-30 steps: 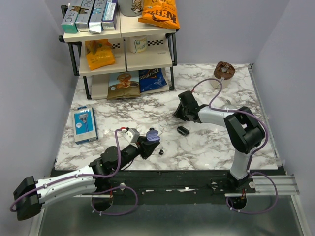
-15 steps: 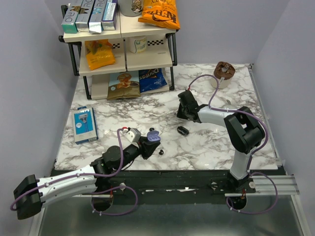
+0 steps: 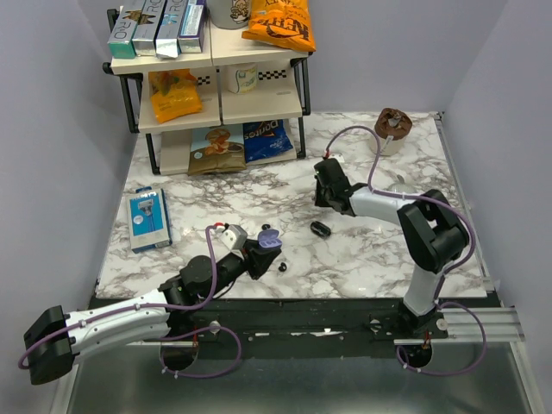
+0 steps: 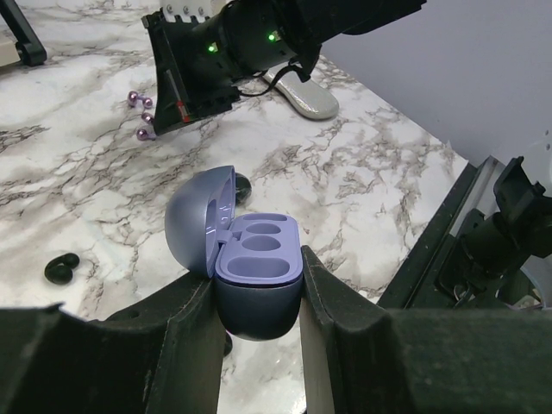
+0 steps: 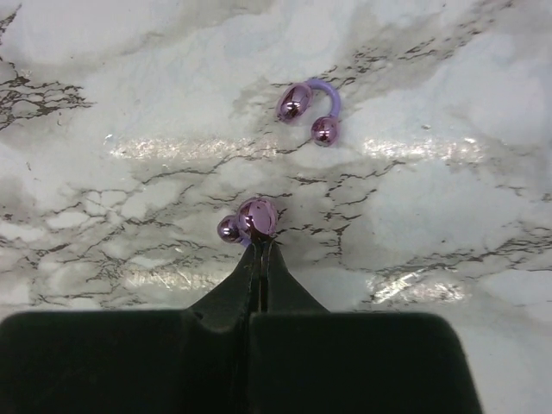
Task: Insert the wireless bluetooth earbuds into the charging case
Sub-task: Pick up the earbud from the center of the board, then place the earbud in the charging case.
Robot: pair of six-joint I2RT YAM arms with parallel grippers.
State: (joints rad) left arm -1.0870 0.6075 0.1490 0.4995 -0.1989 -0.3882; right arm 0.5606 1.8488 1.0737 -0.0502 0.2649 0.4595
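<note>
i have the left gripper [image 4: 259, 310] clamped on the lilac charging case [image 4: 257, 250], one finger on each side of its lower shell. the jaws are open only as wide as the case. the lid is tipped back to the left and both wells face up, empty. i judge the case is held this way so an earbud can drop in from above.

neither of the wireless bluetooth earbuds is in yet. a black earbud [image 4: 60, 267] lies on the marble table [image 4: 78, 198] well to the left of these jaws. a black charging case lies just past the lid, partly hidden by it.

the right gripper [image 5: 260, 250] has its jaws pressed fully together with a lilac earbud's thin band between the tips. a lilac bead pair [image 5: 250, 220] sits right at the tips, and a lilac horseshoe ring [image 5: 310, 108] lies farther ahead. those are the earbuds i need, so i think this arm is aimed at the right thing.

the table edge and the dark rail run close to the right of the left jaws, so there is little room there. ahead of the left jaws and to their left, the marble lies open. a pale grey oval object [image 4: 302, 93] sits far ahead, beside the right arm.
</note>
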